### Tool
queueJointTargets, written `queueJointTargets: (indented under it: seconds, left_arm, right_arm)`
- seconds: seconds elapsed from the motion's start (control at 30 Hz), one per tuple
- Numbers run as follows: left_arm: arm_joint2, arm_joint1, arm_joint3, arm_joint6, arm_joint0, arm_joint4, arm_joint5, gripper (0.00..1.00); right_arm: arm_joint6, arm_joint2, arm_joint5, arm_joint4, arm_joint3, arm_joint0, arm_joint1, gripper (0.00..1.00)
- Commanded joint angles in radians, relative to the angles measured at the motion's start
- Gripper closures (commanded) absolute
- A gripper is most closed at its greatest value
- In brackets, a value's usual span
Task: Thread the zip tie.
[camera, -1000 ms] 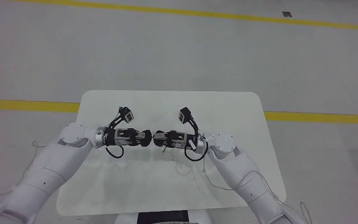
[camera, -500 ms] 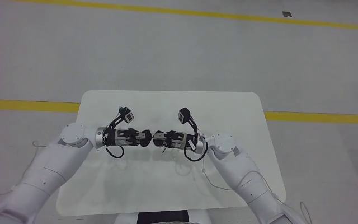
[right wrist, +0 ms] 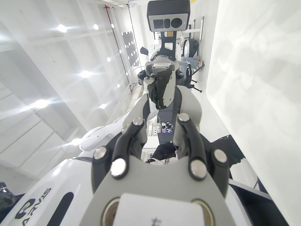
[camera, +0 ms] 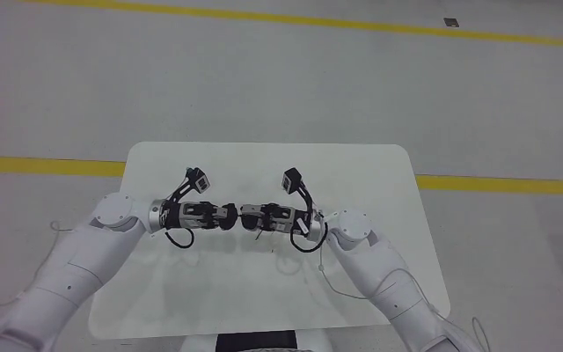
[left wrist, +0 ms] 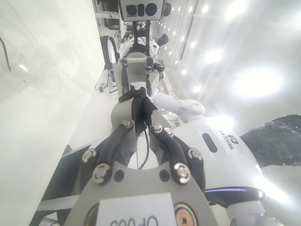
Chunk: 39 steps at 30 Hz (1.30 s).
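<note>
Zip tie [left wrist: 147, 147]: thin dark strip, pinched at the tips of left pincer [left wrist: 139, 97]. Loose end trails back between its fingers [left wrist: 118, 111] toward the wrist. It is held in the air over mid tabletop [camera: 369, 176], not touching it. Which end is gripped: can't tell.

Left pincer: pressed together on the strip, with black pads [left wrist: 141, 111] on the tips. In top view its arm comes in from 9 o'clock, roughly level.

Right pincer [right wrist: 165, 97]: comes in from 3 o'clock, tip to tip with left pincer, touching it or just short. Its fingers [right wrist: 191, 104] stand spread in its own wrist view, and left pincer's padded tips show in the gap. Whether it touches the zip tie: can't tell.

Each wrist carries a small camera [camera: 293, 181] on a bracket, sticking out toward 12 o'clock in top view.

Tabletop is white with rounded corners. Thin white cable [camera: 327, 268] drops off right arm toward 5 o'clock, over the tabletop.

Floor: yellow line [camera: 53, 165] passes behind the tabletop from 9 to 3 o'clock. Second yellow line [camera: 264, 18] lies farther off toward 12.
</note>
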Motion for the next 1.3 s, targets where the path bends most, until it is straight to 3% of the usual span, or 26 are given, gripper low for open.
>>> queueJointTargets:
  seconds: [0.0,0.67,0.73,0.83,1.0,1.2,1.27]
  left_arm:
    - [-0.001,0.001,-0.001,0.000,0.000,-0.001,-0.001,1.00]
    - [0.003,-0.001,0.009,-0.010,-0.009,-0.008,-0.023,1.00]
    - [-0.001,-0.001,0.004,0.029,-0.009,0.025,-0.034,1.00]
    - [-0.046,0.000,-0.020,0.032,-0.005,0.066,-0.034,1.00]
    - [-0.150,-0.012,-0.070,-0.009,0.035,0.136,-0.034,1.00]
    - [-0.260,-0.044,-0.133,-0.075,0.087,0.225,-0.034,1.00]
    - [-0.278,-0.056,-0.145,-0.075,0.099,0.241,-0.034,1.00]
  right_arm:
    - [-0.003,0.005,0.000,0.000,0.000,-0.002,0.001,0.00]
    - [-0.053,0.022,-0.017,0.035,0.004,-0.025,0.000,0.00]
    - [-0.053,0.022,-0.017,0.035,0.004,-0.025,0.000,0.00]
    - [-0.053,0.022,-0.017,0.035,0.004,-0.025,0.000,0.00]
    - [-0.053,0.022,-0.017,0.035,0.004,-0.025,0.000,0.00]
    - [-0.053,0.022,-0.017,0.035,0.004,-0.025,0.000,0.00]
    - [-0.053,0.022,-0.017,0.035,0.004,-0.025,0.000,0.00]
